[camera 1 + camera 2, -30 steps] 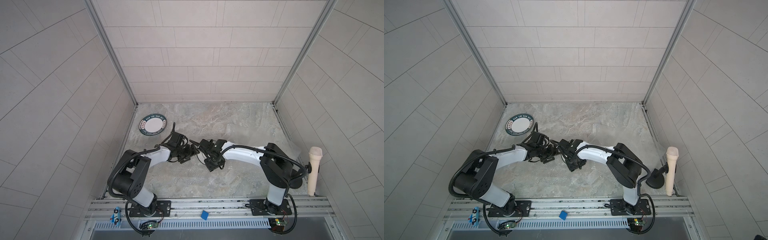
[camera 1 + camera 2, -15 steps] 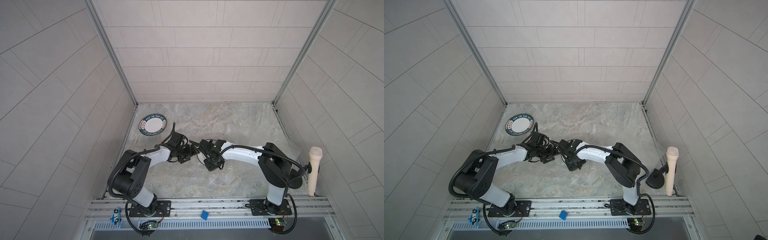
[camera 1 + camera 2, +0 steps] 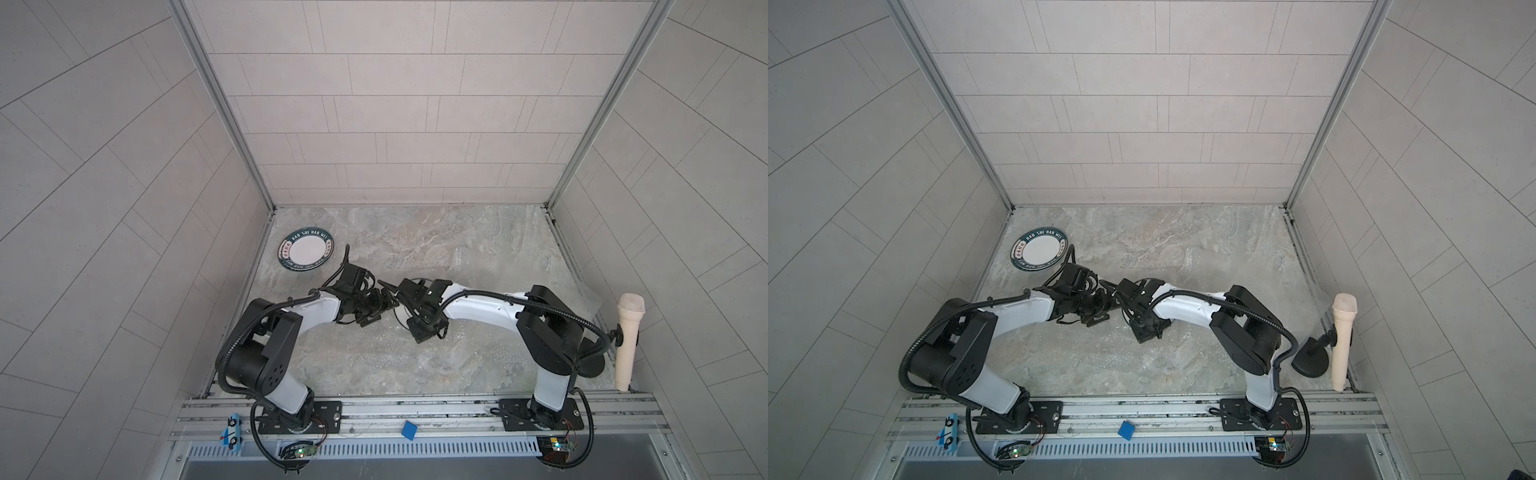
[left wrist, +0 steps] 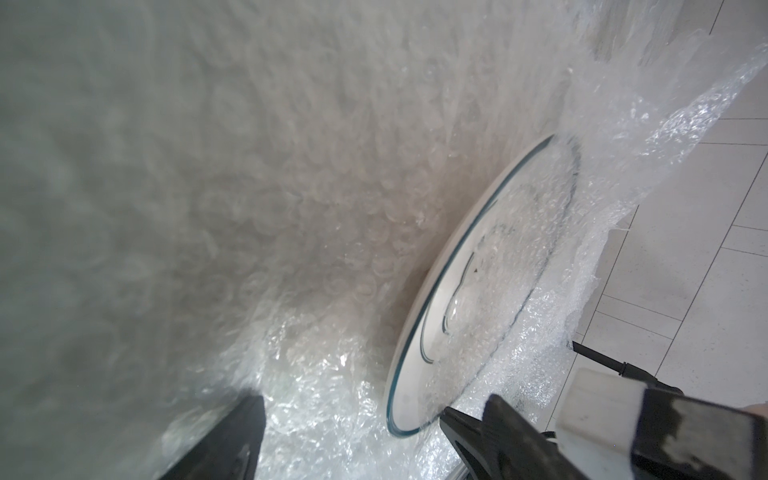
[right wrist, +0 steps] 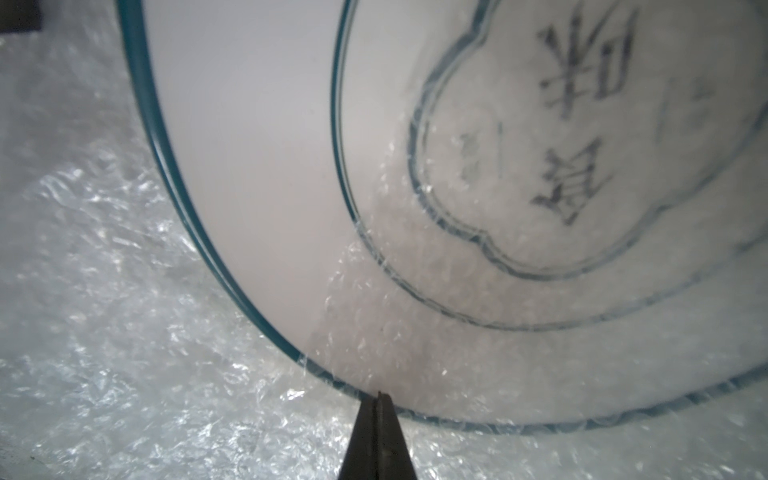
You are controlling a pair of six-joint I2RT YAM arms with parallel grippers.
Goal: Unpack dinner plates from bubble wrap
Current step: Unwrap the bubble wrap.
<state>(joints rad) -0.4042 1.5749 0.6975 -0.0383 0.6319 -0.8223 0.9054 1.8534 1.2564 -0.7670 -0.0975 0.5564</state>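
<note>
In both top views, a lettered plate (image 3: 306, 256) (image 3: 1039, 249) lies bare on the tabletop (image 3: 457, 245), well apart from the wrapped plate (image 3: 400, 318), which is largely hidden under the left claw (image 3: 380, 311) and right claw (image 3: 385, 285). In the left wrist view, the wrapped plate (image 4: 478, 291) is partly covered by bubble wrap (image 4: 291, 208). The left claw (image 4: 353, 432) is spread wide beside its rim. In the right wrist view, the right claw (image 5: 378, 432) is pressed shut at the wrapped plate's (image 5: 257, 166) rim; whether film is pinched cannot be told.

Plate (image 5: 257, 166) partly veiled under bubble wrap (image 5: 104, 353).
</note>
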